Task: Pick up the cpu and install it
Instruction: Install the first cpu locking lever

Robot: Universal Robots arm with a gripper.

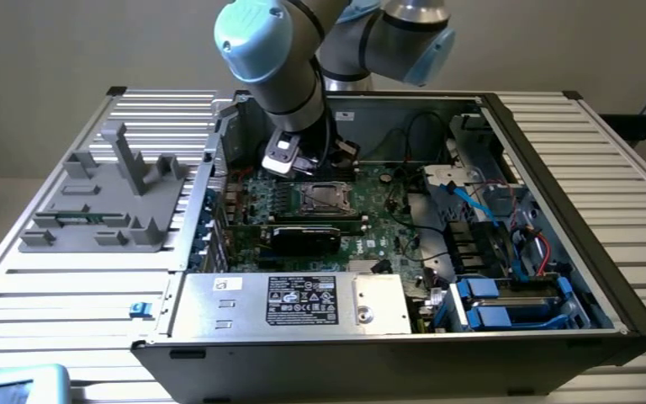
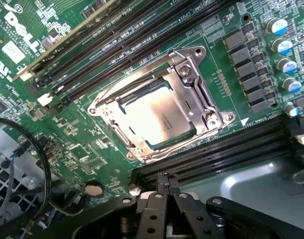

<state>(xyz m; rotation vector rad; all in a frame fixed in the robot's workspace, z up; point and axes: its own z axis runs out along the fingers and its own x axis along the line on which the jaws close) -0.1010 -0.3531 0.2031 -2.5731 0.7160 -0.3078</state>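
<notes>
The cpu (image 2: 159,117), a flat square chip with a pale metal top, lies inside the silver socket frame (image 2: 201,97) on the green motherboard (image 2: 57,64). In the exterior view the cpu (image 1: 323,198) sits in the middle of the board inside the open computer case (image 1: 548,168). My gripper (image 2: 166,183) hovers above the board a little to one side of the socket, its black fingers pressed together with nothing between them. In the exterior view the gripper (image 1: 287,165) hangs just up and left of the socket.
Black memory slots (image 2: 216,152) run on both sides of the socket. A black card (image 1: 306,238) and a large silver box with a black label (image 1: 295,301) lie nearer the case front. Cables and blue drive bays (image 1: 503,295) fill the exterior view's right; a grey fixture (image 1: 110,198) stands on the left.
</notes>
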